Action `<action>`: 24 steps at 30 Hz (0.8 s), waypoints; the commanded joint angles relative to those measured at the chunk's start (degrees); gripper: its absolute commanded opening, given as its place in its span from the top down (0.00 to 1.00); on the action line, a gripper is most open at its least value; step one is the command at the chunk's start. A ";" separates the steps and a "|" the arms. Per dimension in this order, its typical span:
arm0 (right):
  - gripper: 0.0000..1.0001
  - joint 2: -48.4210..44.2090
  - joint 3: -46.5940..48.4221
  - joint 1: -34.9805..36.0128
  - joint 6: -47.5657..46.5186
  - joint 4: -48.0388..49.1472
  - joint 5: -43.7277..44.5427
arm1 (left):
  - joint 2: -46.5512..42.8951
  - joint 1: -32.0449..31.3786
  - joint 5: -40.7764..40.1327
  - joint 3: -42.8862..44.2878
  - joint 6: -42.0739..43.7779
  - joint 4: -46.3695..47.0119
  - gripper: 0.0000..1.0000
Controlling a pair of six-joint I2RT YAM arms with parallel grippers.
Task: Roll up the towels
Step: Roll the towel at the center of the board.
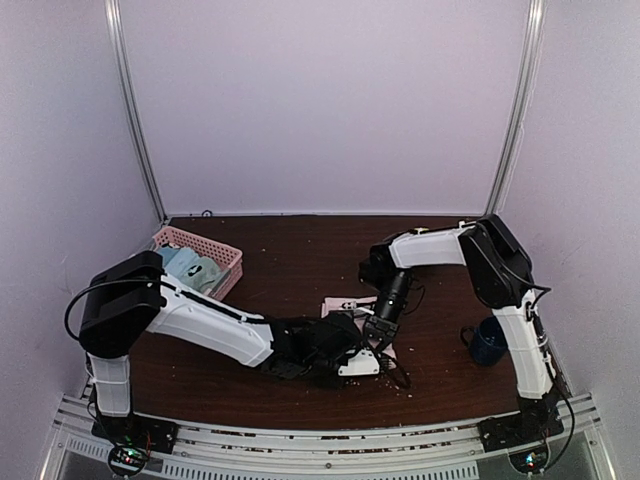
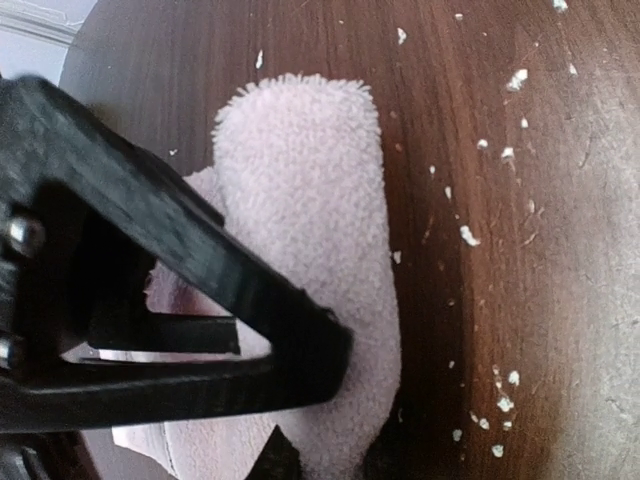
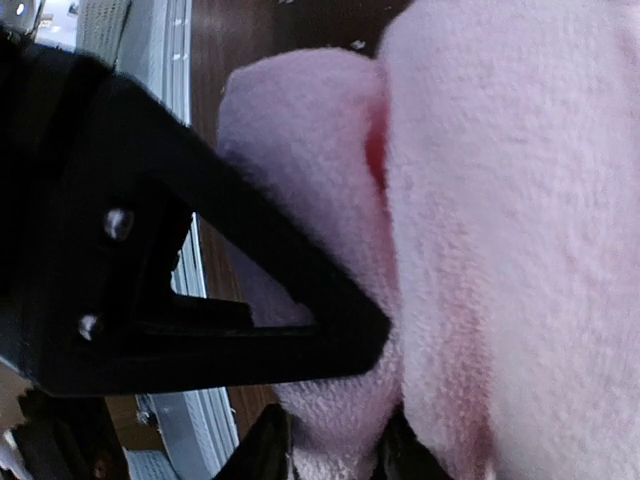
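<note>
The pale pink towel [image 1: 352, 304] lies on the dark wood table near the front middle, its near edge curled into a roll [image 2: 310, 190]. My left gripper [image 1: 358, 360] comes in from the left, and its jaws pinch the roll's end [image 2: 312, 408]. My right gripper [image 1: 380, 342] reaches down from the right and is opening around the same roll [image 3: 330, 395], with the flat part of the towel [image 3: 520, 220] beside it. A sage green roll [image 1: 205, 272] seems to lie in the pink basket.
The pink basket [image 1: 232, 262] stands at the back left and also holds a blue-grey roll [image 1: 180, 260]. A dark blue mug [image 1: 488, 342] stands at the right, next to the right arm's base. White crumbs [image 2: 468, 236] dot the table.
</note>
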 commanded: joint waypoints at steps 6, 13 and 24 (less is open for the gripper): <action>0.51 -11.50 1.75 -5.88 9.02 5.21 8.27 | -2.45 0.37 11.03 -0.39 -9.15 -15.76 0.91; 0.62 -10.68 -4.50 -2.66 18.02 17.99 21.62 | -1.90 0.42 23.70 3.97 -16.38 -23.06 0.91; 0.57 -20.23 11.42 -9.41 23.83 20.26 23.80 | 8.69 7.46 48.52 11.18 -22.21 -28.92 0.91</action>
